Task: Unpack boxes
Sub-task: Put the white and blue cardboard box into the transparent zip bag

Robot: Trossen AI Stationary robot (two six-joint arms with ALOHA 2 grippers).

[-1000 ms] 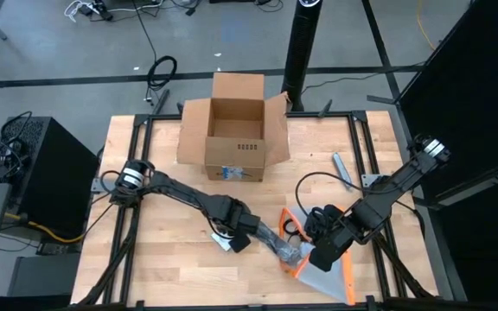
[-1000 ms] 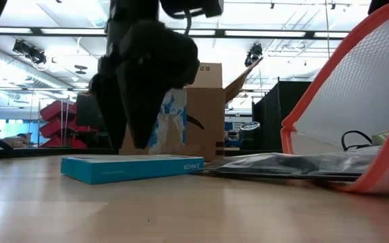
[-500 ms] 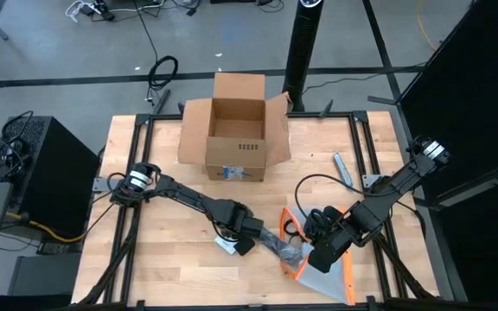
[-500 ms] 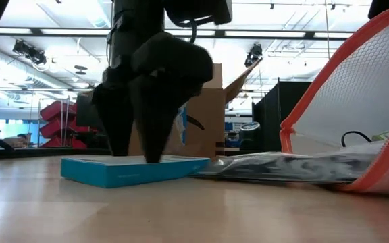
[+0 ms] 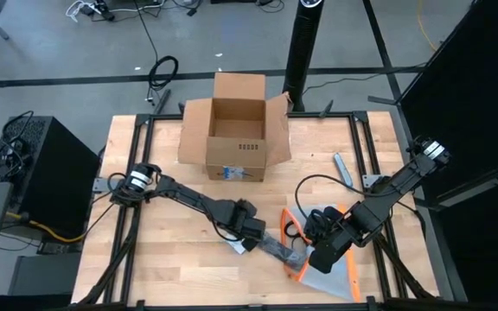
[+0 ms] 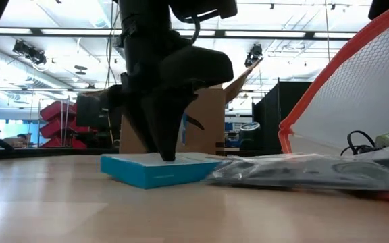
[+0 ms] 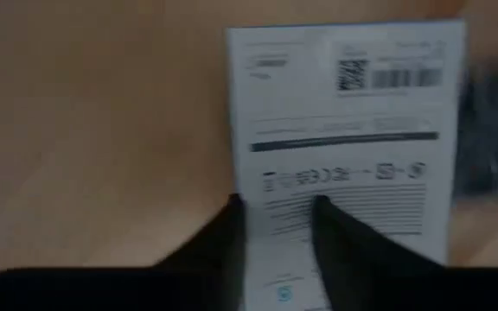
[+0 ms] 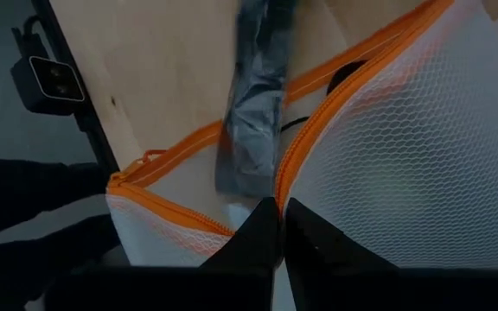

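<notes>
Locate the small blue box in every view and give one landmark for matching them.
High view: small blue box barely shows under the left gripper, front of centre.
Low view: lying flat at centre, fingers pressing on its top.
Left wrist view: white printed face fills the middle.
Right wrist view: not in it.
Landmark: the grey plastic bag beside it.

Cardboard box (image 5: 234,130) at upper centre of the table (image 5: 162,268), flaps open. Flat carton (image 6: 159,169) lies below it, lower centre, left gripper (image 5: 249,238) on top of it. Dark bag (image 5: 275,249) just right of the carton, running into the mesh pouch (image 5: 335,272) at lower right. Right gripper (image 5: 316,256) at the pouch's left edge.
</notes>
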